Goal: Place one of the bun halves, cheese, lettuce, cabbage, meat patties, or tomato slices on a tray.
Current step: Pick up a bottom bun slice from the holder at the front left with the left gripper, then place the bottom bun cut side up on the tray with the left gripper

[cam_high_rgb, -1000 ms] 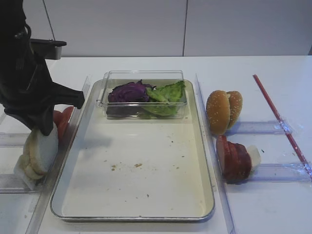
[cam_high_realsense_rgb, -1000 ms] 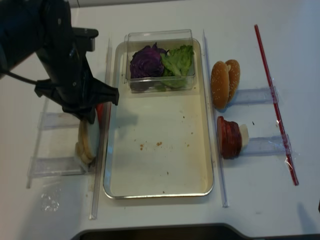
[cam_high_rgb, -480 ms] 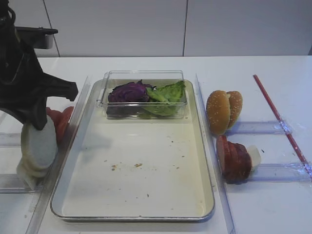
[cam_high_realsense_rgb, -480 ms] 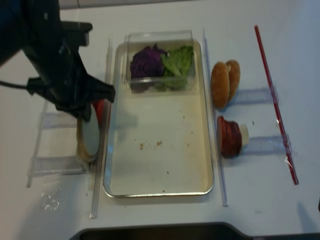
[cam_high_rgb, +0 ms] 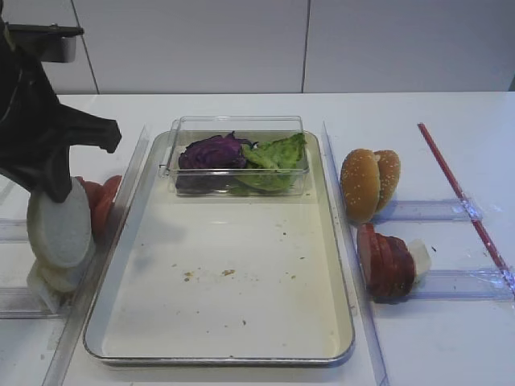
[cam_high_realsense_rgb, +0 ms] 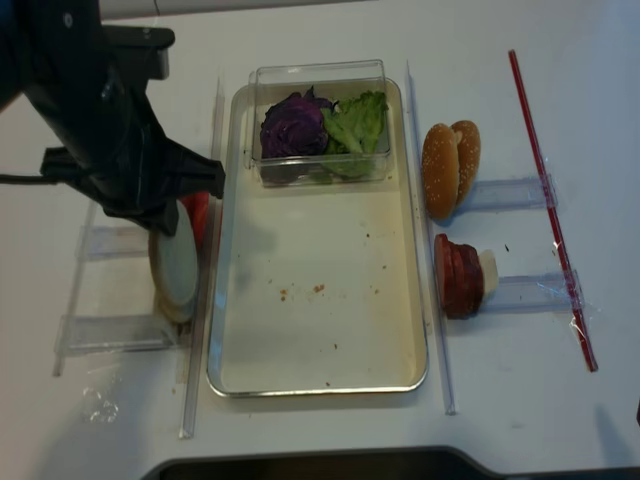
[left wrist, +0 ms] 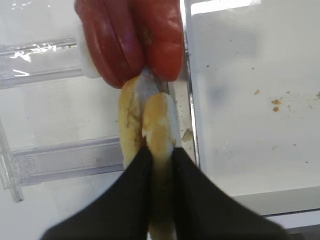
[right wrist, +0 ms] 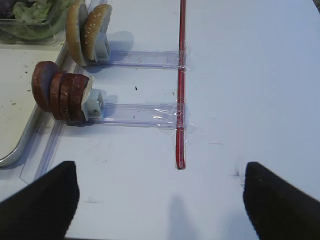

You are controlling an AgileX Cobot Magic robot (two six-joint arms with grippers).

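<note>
My left gripper (left wrist: 159,150) is shut on a pale bun half (left wrist: 159,120), which hangs on edge above the left rack (cam_high_rgb: 60,229) (cam_high_realsense_rgb: 178,265). More bun halves (left wrist: 129,120) stay in the rack beneath it. Just behind stand the tomato slices (cam_high_rgb: 100,201). The tray (cam_high_rgb: 241,322) lies to the right of the held bun, bare but for crumbs. In a clear box at the tray's far end are cabbage (cam_high_rgb: 211,151) and lettuce (cam_high_rgb: 278,153). The meat patties (cam_high_rgb: 386,261) stand on a rack right of the tray. What looks like cheese is at their right end. My right gripper (right wrist: 160,172) is open over bare table.
Sesame-seeded buns (cam_high_rgb: 368,183) stand on a rack behind the patties. A red strip (cam_high_rgb: 459,193) is taped along the right side of the table. Clear plastic rails (cam_high_rgb: 133,161) run along both long sides of the tray.
The left gripper has risen from the rack with the bun half in it, and the bun's flat white face now shows towards the tray.
</note>
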